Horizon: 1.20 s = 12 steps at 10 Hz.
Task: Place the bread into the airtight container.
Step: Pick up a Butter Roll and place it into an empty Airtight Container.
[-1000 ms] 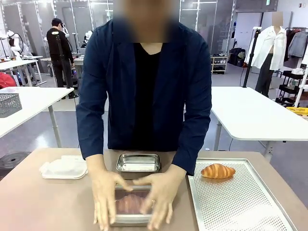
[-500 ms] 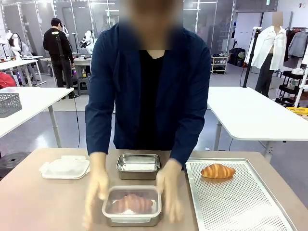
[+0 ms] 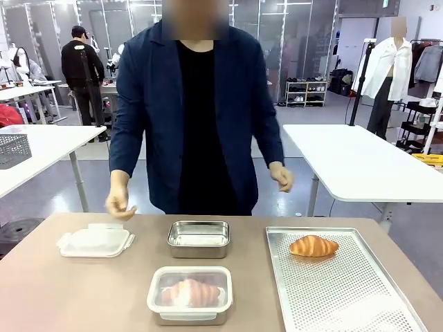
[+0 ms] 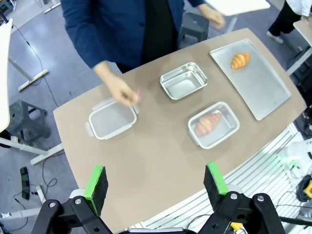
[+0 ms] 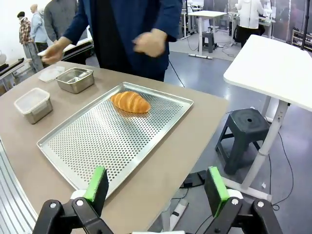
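**Entry 1: changes since a second ago.** We then logged both of the person's hands pressed on the lid of the airtight container [image 3: 190, 295]. They have since come off it. The person's right hand [image 3: 119, 203] hangs above the white plastic lid [image 3: 95, 242]. The person's left hand [image 3: 281, 176] is raised at waist height, clear of the surface [image 3: 62, 297]. The person, who was bent over, now stands upright. The container keeps its place near our edge, lid on, with the boxed croissant [image 3: 188, 293] visible through it.

**Entry 2: unchanged.** The open steel container [image 3: 199, 238] sits just behind the closed one. The perforated tray [image 3: 346, 297] lies to the right, with the tray croissant [image 3: 313, 245] at its far end.

**Entry 3: left jaws.** We find them spread wide, green pads [image 4: 97, 183] apart, with nothing between them, high over the surface. The airtight container and its croissant lie well apart from them, beyond and closer to the right-hand pad in the left wrist view.

**Entry 4: right jaws.** These are also spread wide and empty, held off the tray's end. In the right wrist view the tray croissant lies ahead on the tray's far part, roughly in line with the gap and well apart from the jaws. The closed container stands farther off at picture left.
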Each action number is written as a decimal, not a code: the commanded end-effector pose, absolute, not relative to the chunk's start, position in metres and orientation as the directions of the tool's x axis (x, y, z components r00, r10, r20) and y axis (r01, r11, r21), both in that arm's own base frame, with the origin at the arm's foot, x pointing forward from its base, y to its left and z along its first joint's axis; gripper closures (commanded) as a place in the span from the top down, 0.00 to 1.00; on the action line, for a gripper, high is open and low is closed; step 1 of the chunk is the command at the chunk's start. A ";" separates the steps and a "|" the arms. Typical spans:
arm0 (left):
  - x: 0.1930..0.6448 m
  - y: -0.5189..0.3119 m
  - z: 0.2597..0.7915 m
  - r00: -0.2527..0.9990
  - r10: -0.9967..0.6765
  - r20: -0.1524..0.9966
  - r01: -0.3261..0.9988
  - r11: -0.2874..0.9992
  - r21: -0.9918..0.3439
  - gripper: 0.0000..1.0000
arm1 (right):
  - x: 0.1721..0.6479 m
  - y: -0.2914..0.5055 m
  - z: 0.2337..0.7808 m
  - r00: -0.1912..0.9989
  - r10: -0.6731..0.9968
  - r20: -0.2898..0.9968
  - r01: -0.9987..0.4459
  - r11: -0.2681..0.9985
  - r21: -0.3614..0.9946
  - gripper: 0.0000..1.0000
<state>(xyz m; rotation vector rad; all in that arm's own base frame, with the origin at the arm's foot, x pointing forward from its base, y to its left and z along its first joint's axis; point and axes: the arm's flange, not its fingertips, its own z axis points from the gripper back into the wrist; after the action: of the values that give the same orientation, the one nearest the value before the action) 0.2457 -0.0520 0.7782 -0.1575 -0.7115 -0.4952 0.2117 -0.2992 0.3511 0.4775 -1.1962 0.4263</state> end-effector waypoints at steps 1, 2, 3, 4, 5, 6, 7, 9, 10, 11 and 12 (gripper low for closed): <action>0.245 -0.052 0.778 0.643 -0.391 0.658 0.498 0.867 0.029 1.00 | 0.212 -0.299 0.352 0.303 0.062 0.951 -0.551 0.825 0.122 1.00; 0.245 -0.052 0.778 0.643 -0.391 0.658 0.498 0.867 0.029 1.00 | 0.212 -0.299 0.352 0.303 0.062 0.951 -0.551 0.825 0.122 1.00; 0.245 -0.052 0.778 0.643 -0.391 0.658 0.498 0.867 0.029 1.00 | 0.212 -0.299 0.352 0.303 0.062 0.951 -0.551 0.825 0.122 1.00; 0.245 -0.052 0.778 0.643 -0.391 0.658 0.498 0.867 0.029 1.00 | 0.212 -0.299 0.352 0.303 0.062 0.951 -0.551 0.825 0.122 1.00; 0.245 -0.052 0.778 0.643 -0.391 0.658 0.498 0.867 0.029 1.00 | 0.212 -0.299 0.352 0.303 0.062 0.951 -0.551 0.825 0.122 1.00; 0.245 -0.052 0.778 0.643 -0.391 0.658 0.498 0.867 0.029 1.00 | 0.212 -0.299 0.351 0.310 0.063 0.949 -0.552 0.824 0.126 1.00; 0.245 -0.052 0.778 0.643 -0.391 0.658 0.498 0.867 0.029 1.00 | 0.219 -0.285 0.388 0.313 0.206 0.927 -0.602 0.798 0.026 1.00; 0.245 -0.052 0.778 0.643 -0.391 0.658 0.498 0.867 0.029 1.00 | 0.260 -0.240 0.452 0.302 0.475 0.827 -0.694 0.704 -0.150 1.00; 0.245 -0.052 0.778 0.643 -0.391 0.658 0.498 0.867 0.029 1.00 | 0.291 -0.207 0.477 0.288 0.570 0.770 -0.758 0.627 -0.181 1.00; 0.245 -0.052 0.778 0.643 -0.391 0.658 0.498 0.867 0.029 1.00 | 0.320 -0.167 0.497 0.254 0.676 0.692 -0.819 0.531 -0.218 1.00; 0.245 -0.052 0.778 0.643 -0.391 0.658 0.498 0.867 0.029 1.00 | 0.344 -0.124 0.509 0.209 0.774 0.598 -0.866 0.431 -0.254 1.00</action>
<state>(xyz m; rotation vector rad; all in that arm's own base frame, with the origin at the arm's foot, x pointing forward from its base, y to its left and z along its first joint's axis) 0.2461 -0.0523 0.7779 -0.1570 -0.7103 -0.4954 0.3194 -0.1476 0.5110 0.1698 -0.8549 1.0375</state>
